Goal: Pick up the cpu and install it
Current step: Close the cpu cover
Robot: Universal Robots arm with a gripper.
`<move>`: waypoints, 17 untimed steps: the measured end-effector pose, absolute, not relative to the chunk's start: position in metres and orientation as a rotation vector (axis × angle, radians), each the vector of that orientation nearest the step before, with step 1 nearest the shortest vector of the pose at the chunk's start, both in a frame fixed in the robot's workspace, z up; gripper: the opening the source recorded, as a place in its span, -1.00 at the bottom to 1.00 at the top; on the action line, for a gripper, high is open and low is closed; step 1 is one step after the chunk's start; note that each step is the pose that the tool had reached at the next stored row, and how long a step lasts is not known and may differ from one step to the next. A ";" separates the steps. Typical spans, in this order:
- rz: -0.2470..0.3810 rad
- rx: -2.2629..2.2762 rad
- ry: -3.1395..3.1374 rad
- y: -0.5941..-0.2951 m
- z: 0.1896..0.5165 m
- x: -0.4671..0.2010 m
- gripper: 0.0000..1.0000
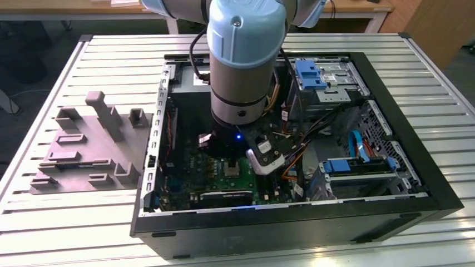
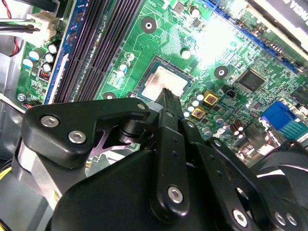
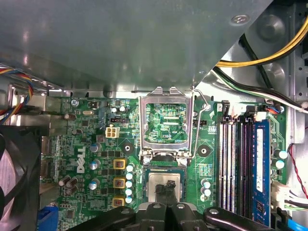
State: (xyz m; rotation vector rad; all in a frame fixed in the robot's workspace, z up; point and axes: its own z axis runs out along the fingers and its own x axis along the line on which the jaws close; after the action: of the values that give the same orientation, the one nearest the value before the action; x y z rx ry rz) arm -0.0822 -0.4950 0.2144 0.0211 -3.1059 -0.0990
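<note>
An open black computer case (image 1: 415,183) lies on a slatted white tabletop (image 1: 74,222). Inside it sit a green motherboard (image 3: 96,120), black memory slots (image 3: 236,163), blue drive brackets (image 1: 308,75) and bundled cables (image 3: 269,55). A grey moulded tray (image 1: 82,150) rests beside the case, at the exterior view's left.

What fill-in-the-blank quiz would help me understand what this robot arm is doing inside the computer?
1. The hand is right at the silvery ____ lying in its socket.
2. Beside that socket, the hinged metal frame is flipped ____.
3. The circuit board around them is coloured ____.

Missing words: cpu; open; green.
</note>
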 end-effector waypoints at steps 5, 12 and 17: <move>-0.099 0.021 -3.106 -0.495 0.218 -0.082 -0.79; -0.099 0.021 -3.106 -0.495 0.226 -0.082 -0.79; -0.099 0.021 -3.106 -0.495 0.231 -0.082 -0.79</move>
State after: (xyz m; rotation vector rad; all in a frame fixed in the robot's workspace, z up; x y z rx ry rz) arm -0.0822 -0.4950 0.2313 0.0212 -3.1058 -0.0988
